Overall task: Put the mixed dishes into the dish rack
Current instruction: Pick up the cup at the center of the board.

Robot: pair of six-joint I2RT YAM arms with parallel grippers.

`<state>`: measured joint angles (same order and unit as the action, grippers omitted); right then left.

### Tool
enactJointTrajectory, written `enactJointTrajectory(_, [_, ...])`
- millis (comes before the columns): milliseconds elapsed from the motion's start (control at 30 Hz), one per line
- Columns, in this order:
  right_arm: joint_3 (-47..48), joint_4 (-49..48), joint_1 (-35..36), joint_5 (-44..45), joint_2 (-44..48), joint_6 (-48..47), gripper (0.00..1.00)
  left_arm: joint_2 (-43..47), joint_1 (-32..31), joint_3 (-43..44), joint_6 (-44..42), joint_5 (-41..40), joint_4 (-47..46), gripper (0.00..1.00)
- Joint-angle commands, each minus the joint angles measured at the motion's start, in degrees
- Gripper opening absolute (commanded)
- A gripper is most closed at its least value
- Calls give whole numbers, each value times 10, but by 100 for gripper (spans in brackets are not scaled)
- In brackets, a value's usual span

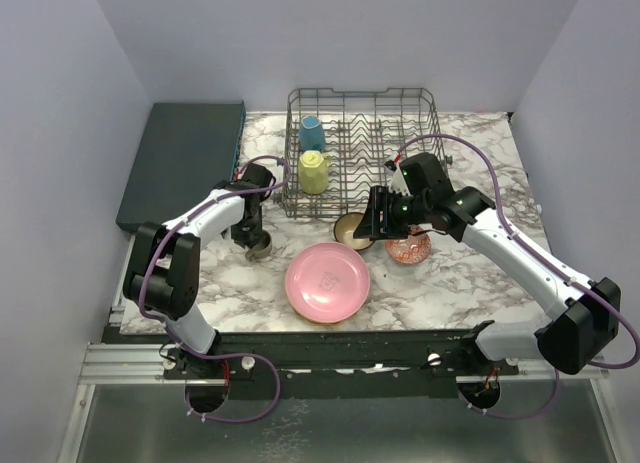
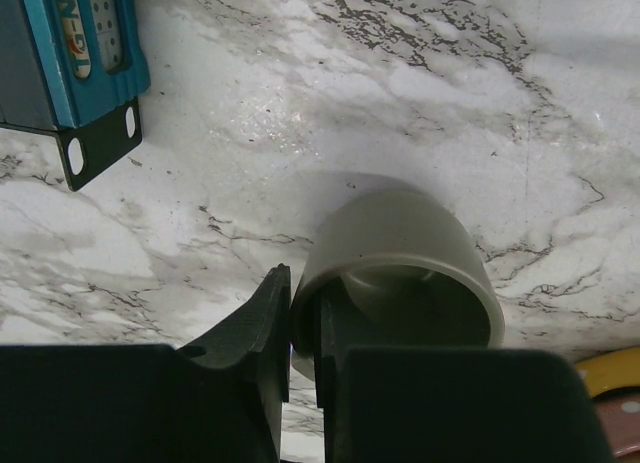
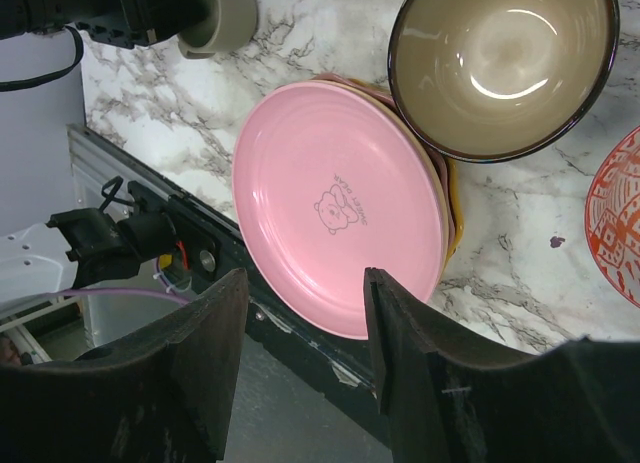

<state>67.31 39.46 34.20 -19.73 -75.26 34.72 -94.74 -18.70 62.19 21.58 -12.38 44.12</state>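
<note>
Fingers of left gripper [image 2: 303, 303] pinch grey-green mug [image 2: 400, 233] wall on marble table [image 2: 400, 83]
Right gripper [image 3: 305, 293] hangs open and empty above brown bowl, behind pink plate [image 3: 330, 173]

Marble table [image 1: 455, 283], dish rack [image 1: 360, 90], teal slab [image 1: 185, 163], plate stack [image 1: 328, 280]

We noted soft, even overhead light; shadows on the marble table [image 1: 450, 283] were faint; the grey-green mug [image 2: 400, 248] threw a soft shadow behind it; white glare sat inside the brown bowl [image 3: 480, 43]; wrist-view foregrounds were dark and blurred.
</note>
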Motion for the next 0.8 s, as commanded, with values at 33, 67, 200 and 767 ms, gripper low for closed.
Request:
enactJointTrajectory(33, [-7,-14,4,11,6,3,55,7,4,-10,-5,-6,-11,1])
enactJointTrajectory(67, [-7,-14,4,11,7,3,55,10,3,-9,-5,-7,-10,0])
enactJointTrajectory(200, [-7,-13,4,11,7,3,55,31,4,-3,-6,-5,-4,0])
enactJointTrajectory(767, [0,27,4,56,23,-12,56,147,-22,64,33,110,59,0])
